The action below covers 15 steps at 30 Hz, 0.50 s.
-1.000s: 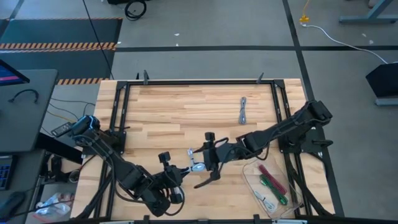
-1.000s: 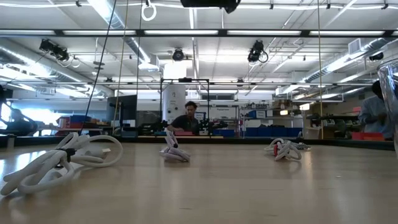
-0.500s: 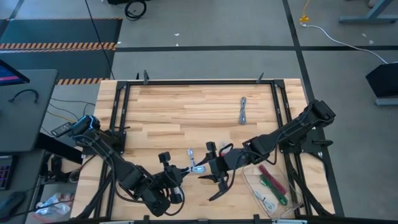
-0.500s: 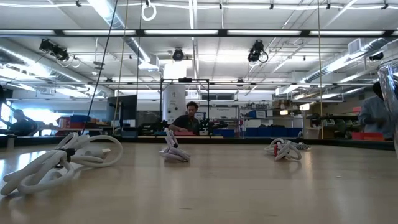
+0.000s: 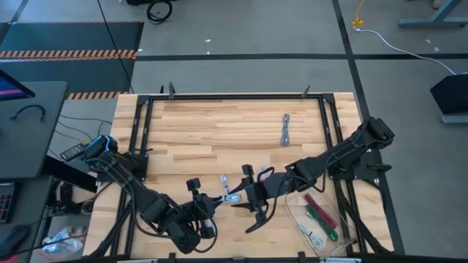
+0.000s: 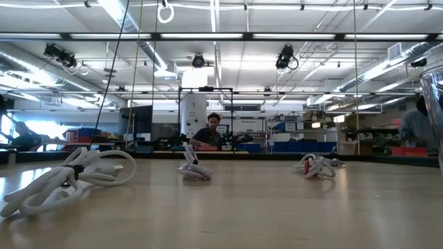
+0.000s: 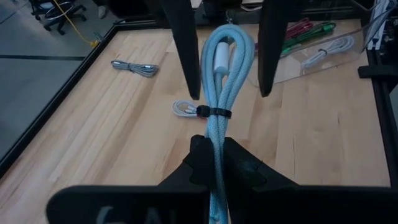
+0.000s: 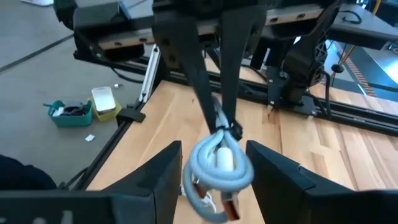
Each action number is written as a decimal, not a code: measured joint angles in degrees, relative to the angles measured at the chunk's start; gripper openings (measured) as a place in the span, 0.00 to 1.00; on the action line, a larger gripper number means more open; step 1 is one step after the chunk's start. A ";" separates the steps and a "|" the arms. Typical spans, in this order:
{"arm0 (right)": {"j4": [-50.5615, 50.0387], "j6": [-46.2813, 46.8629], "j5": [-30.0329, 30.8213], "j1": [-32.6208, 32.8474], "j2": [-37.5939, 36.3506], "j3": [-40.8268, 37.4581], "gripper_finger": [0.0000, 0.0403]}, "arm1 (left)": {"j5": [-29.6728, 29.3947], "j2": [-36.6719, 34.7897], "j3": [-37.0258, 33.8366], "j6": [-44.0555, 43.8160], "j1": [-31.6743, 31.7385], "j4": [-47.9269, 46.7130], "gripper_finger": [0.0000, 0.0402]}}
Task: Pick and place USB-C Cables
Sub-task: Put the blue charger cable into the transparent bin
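Currently left gripper [image 5: 217,200] sits near the table's front edge, jaws clamped on a pale blue cable bundle [image 7: 219,87] bound with a black tie. Right gripper [image 5: 247,207] faces it, fingers [image 7: 183,46] spread wide either side of that bundle's looped end, not touching it. A small white coiled cable [image 7: 185,109] lies on the wooden table [image 5: 212,131] just below. Grey cable [image 5: 285,128] lies well apart toward the back right. Clear tray [image 5: 344,235] at front right holds a red cable [image 5: 319,207], green cable [image 5: 323,222] and white cable [image 5: 313,235].
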 joint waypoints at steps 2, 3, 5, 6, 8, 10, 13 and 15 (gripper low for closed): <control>0.55 0.00 -0.04 -0.29 -0.02 0.01 0.44 | 0.00 0.00 0.00 0.00 0.00 0.02 0.06; 0.58 0.00 -0.08 -0.43 -0.02 0.01 0.42 | 0.00 0.00 0.00 -0.02 -0.02 0.00 0.06; 0.54 0.02 -0.89 -0.65 -0.02 0.01 0.39 | 0.00 0.00 0.00 -0.02 0.00 0.00 0.06; 0.51 0.02 -1.09 -0.69 -0.02 0.01 0.36 | 0.00 0.00 0.00 0.00 0.00 -0.02 0.06; 0.38 0.04 -1.52 -0.69 -0.02 0.01 0.31 | 0.01 0.00 0.00 0.01 -0.02 0.01 0.06; 0.13 0.36 -1.69 -0.69 -0.02 0.01 0.23 | 0.18 0.02 0.00 0.02 -0.02 0.06 0.06; -0.49 0.60 -1.98 -0.70 -0.04 0.09 0.16 | 0.28 0.02 0.00 0.02 -0.02 0.00 0.06; -0.84 0.53 -1.98 -0.69 -0.04 0.10 0.16 | 0.35 0.03 -0.01 0.02 -0.02 0.05 0.06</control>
